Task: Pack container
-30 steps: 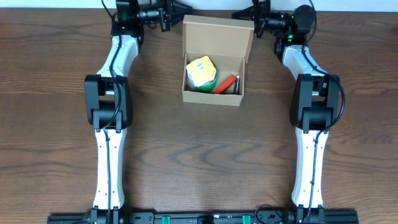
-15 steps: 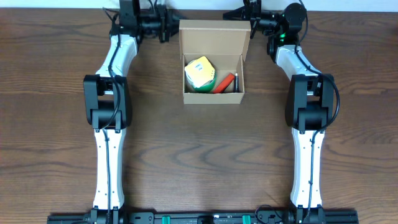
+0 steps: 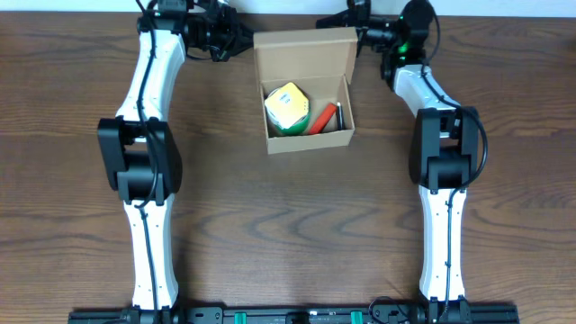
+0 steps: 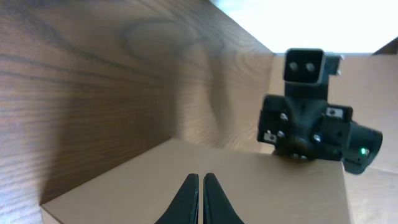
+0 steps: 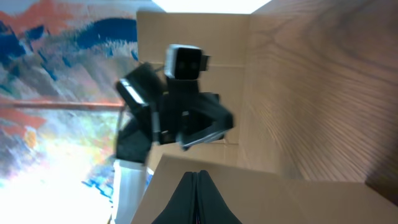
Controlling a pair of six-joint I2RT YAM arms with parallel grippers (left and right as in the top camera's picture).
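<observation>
Dark wood-grain tabletop [image 3: 288, 225], with a pale strip [image 3: 504, 4] along its far edge. We see the container [image 3: 310, 141], a brown cardboard box, open with its flap lid [image 3: 301, 54] raised at the far end. The box sits between the two pincers. The flap end is level with them and the box body lies toward the arm bases from both.

The left pincer [image 3: 245, 38] is clenched, jaws tip to tip, with nothing between them. It is just beside the flap's left edge and points across at it. In its wrist view the fingers [image 4: 189, 198] sit over plain cardboard right under the tips. Whether they touch it or clear it by a hair, we can't tell from that angle.

The right pincer [image 3: 326, 20] is also clenched and empty. It is at the flap's far right corner and points back toward the left pincer. In its wrist view the fingers [image 5: 188, 194] are over a cardboard edge, with the other pincer facing it across the flap.

Inside the box, a yellow-and-green item [image 3: 288, 106] lies on the left pincer's side. A red item [image 3: 322, 120] and a slim dark piece [image 3: 339, 117] lie on the right pincer's side. Neither pincer touches any of the three.
</observation>
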